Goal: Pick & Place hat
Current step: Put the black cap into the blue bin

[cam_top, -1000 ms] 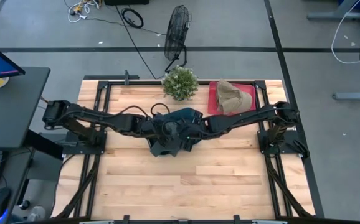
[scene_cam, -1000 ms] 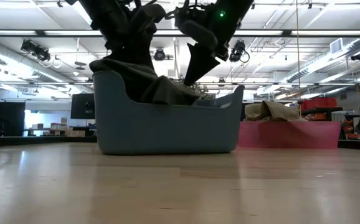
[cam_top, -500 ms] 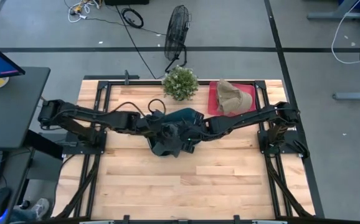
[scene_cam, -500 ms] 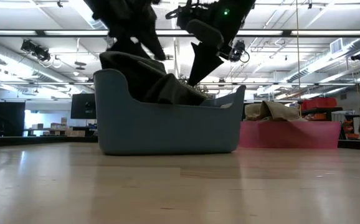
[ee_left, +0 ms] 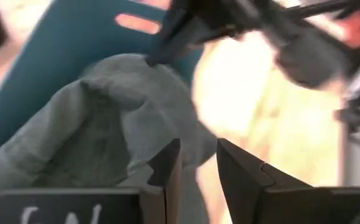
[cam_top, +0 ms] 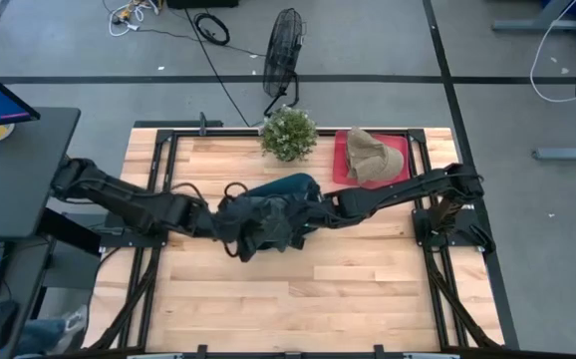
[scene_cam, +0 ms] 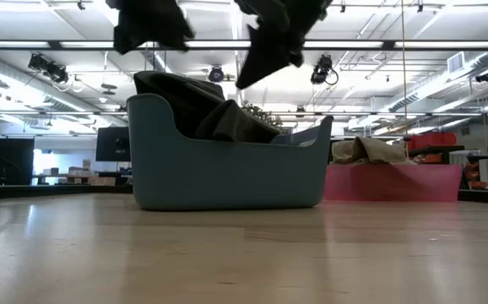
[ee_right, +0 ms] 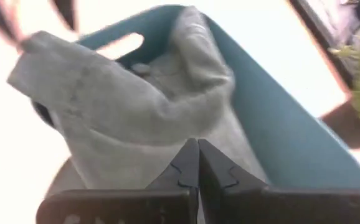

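Note:
A dark grey hat (cam_top: 266,231) lies in a teal bin (cam_top: 290,186) at mid-table, and part of it hangs over the bin's near rim. In the low view the hat (scene_cam: 214,114) is piled inside the bin (scene_cam: 227,169). My left gripper (ee_left: 195,163) is open and empty, above the bin's left end (scene_cam: 147,29). My right gripper (ee_right: 197,165) is shut and empty, above the middle of the bin (scene_cam: 265,51). Both are clear of the hat. A tan hat (cam_top: 373,157) rests on a red tray (cam_top: 340,160) at the far right.
A potted plant (cam_top: 288,132) stands at the table's far edge, just left of the red tray. Bare wood (cam_top: 298,299) stretches from the bin to the table's near edge. A fan (cam_top: 280,50) stands on the floor beyond the table.
Both grippers have risen out of the bin and now hang above it. My left gripper has also moved a little toward the table's near edge. The grey hat stays in the bin and has settled there.

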